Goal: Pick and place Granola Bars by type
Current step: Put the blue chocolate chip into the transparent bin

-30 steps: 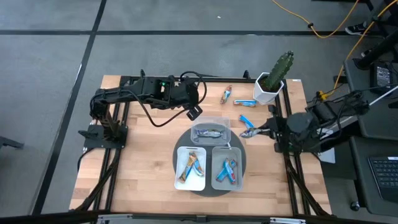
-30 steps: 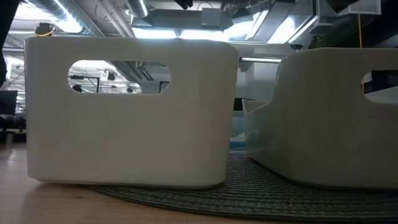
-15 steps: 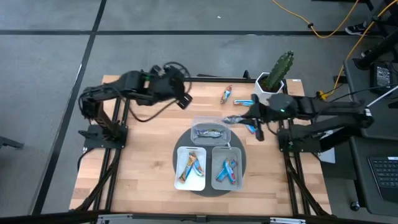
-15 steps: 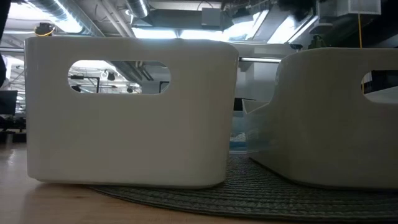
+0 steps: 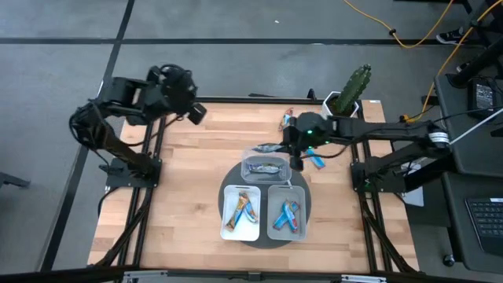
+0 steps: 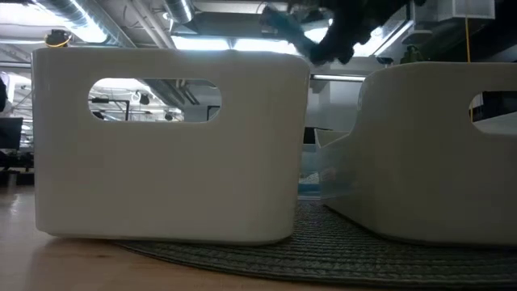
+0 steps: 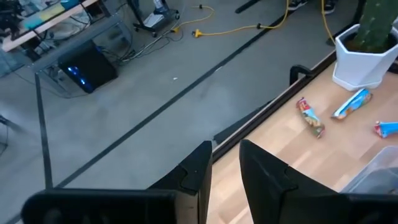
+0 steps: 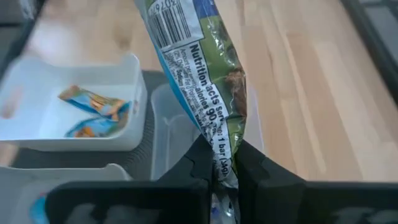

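Observation:
My right gripper (image 5: 289,151) reaches from the table's right and is shut on a granola bar (image 8: 205,74) in a blue and green wrapper. It holds the bar above the clear tray (image 5: 266,168), which has one bar inside. In the low view the gripper (image 6: 335,36) and bar (image 6: 281,19) hang above the trays. Two white trays (image 5: 241,212) (image 5: 285,214) hold blue-orange and blue bars. Loose bars (image 5: 286,119) (image 5: 316,159) lie flat on the wood. My left gripper (image 7: 225,163) stands by the far left corner, open a little with nothing between its fingers. My right gripper pinches one end of the bar's wrapper (image 8: 220,169) between its two fingers (image 8: 198,163). The fingers slant down from the table's right. The bar sticks out beyond them toward the table's left, lifted clear above the clear tray.
The three trays sit on a round grey mat (image 5: 306,196) at the table's middle. A cactus in a white pot (image 5: 343,110) stands at the far right corner. In the left wrist view, loose bars (image 7: 309,116) (image 7: 350,104) lie near the pot (image 7: 364,62).
My right gripper has swung from the table's right edge toward the middle with the bar and now stands over the clear tray. My left gripper has drawn back from the tray area toward the far left corner and risen.

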`<act>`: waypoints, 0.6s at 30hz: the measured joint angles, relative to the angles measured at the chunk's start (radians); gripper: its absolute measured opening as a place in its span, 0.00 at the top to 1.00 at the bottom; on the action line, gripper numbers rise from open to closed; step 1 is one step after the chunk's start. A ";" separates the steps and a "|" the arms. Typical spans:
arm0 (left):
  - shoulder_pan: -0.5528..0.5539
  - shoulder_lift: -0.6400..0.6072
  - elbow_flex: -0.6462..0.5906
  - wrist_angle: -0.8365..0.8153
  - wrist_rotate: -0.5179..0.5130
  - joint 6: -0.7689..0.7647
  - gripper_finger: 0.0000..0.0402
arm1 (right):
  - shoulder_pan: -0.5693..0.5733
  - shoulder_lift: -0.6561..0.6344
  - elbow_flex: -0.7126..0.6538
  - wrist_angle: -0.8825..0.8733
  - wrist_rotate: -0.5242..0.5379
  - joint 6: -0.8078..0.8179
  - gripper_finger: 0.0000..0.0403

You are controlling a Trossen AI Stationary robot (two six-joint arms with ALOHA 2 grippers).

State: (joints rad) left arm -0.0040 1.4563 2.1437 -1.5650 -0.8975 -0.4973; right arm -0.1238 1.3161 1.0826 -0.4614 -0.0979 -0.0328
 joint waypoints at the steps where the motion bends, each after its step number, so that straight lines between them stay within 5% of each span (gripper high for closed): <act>1: 0.000 -0.013 -0.002 -0.008 -0.001 -0.006 0.81 | 0.000 0.022 0.003 0.000 0.008 -0.003 0.93; 7: 0.000 -0.122 -0.144 -0.007 -0.041 -0.043 0.81 | 0.000 0.138 0.004 -0.052 0.048 0.002 0.90; 18: 0.000 -0.373 -0.601 0.122 -0.039 -0.190 0.81 | 0.000 0.205 0.005 -0.076 0.102 0.083 0.91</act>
State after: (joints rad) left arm -0.0040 1.0834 1.5431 -1.4430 -0.9366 -0.6874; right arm -0.1234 1.5215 1.0878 -0.5375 0.0043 0.0501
